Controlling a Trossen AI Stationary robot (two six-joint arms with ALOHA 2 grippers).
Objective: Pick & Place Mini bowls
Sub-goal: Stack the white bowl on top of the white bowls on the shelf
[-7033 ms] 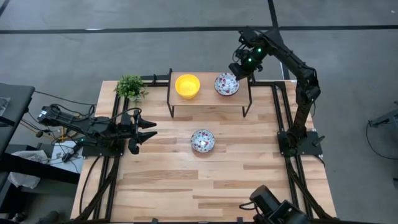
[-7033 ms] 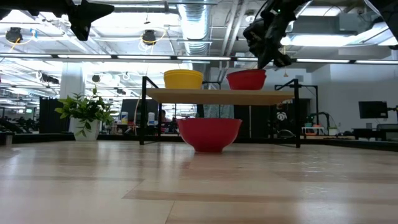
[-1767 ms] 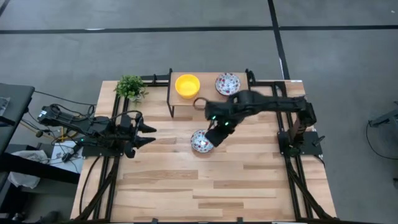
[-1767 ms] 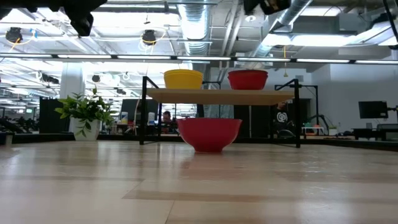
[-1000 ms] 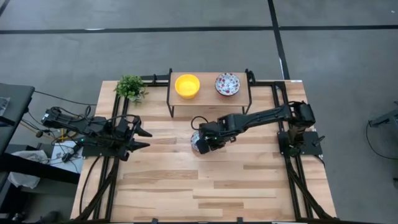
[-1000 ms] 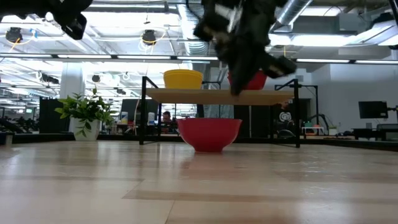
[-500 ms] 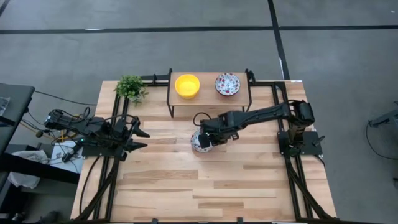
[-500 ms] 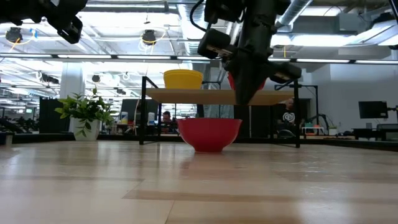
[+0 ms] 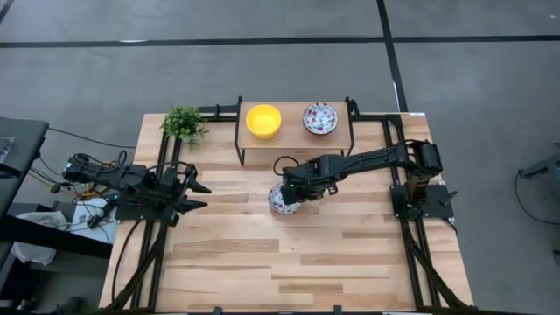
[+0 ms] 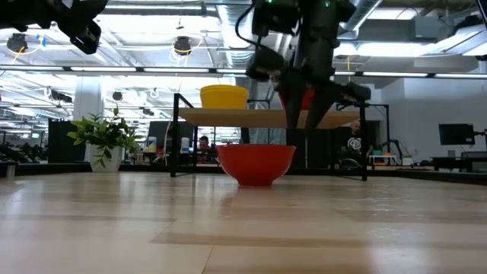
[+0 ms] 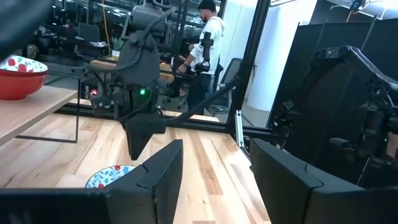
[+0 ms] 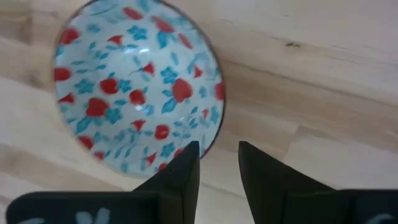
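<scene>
Floral bowl (image 12: 134, 87) | upright, mouth up | right tool (image 12: 219, 163) fingers apart over rim

Both arms are black and slender, jointed, on black base plates. The right arm (image 9: 367, 162) shows a small green light near its wrist. Black cables trail from the left arm (image 9: 122, 182), whose dark fingers (image 11: 161, 180) taper to pointed tips.

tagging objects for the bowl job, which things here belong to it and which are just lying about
Part of the job:
floral bowl on the table
yellow bowl on the shelf
floral bowl on the shelf
right hand, above the table bowl's rim

Just there:
plant
shelf
left hand, waiting at the table's left edge
</scene>
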